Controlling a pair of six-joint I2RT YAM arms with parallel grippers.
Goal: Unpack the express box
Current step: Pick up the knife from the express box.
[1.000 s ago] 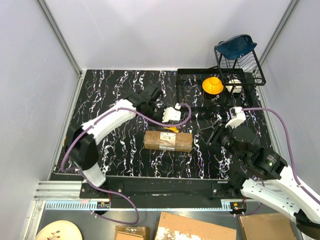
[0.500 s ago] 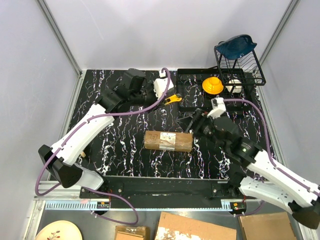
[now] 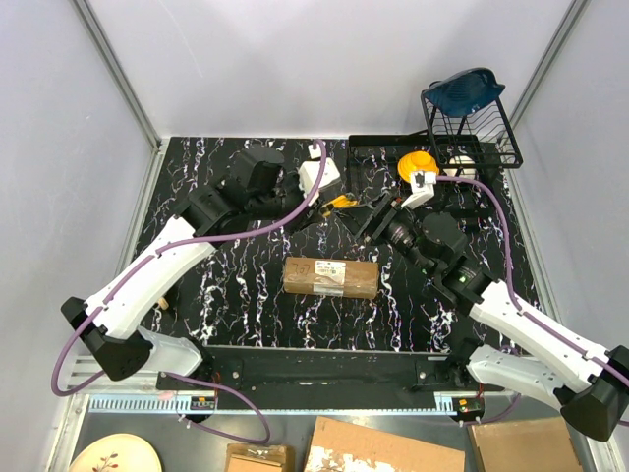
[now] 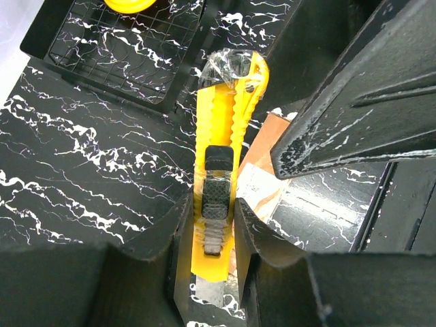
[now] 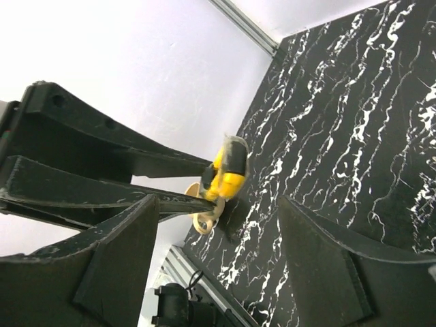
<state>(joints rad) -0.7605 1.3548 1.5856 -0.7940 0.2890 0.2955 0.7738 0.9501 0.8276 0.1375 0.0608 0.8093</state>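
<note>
**Condition.** The left gripper (image 4: 212, 208) is pinched on the yellow knife (image 4: 221, 129) near its slider. It holds the knife in the air above the table (image 3: 246, 300), with the free end pointing towards the right arm. The right gripper (image 5: 218, 201) stands spread and faces that free end. As far as the views show, it is not touching the knife. The box (image 3: 331, 276) lies flat near the middle of the table, on the near side of both grippers. It is taped shut and neither gripper holds it.

**Hazards.**
- Dropped knife — likely if the left fingers let go before the right ones have closed firmly. The tool would then fall on or beside the box.
- Skewed grip: the right fingers would meet only the narrow front end. It is wrapped in clear film and looks slippery, so the knife may twist as it passes over.
- Collision: the fingers of both arms stand close together, so a small closing error could knock them against each other.
- Blade position cannot be told — if the blade is out, a slip could gouge the box.

**Markings.** The box carries a white label (image 3: 329, 271), but its print is too small to read. No brand shows on the knife.
</note>
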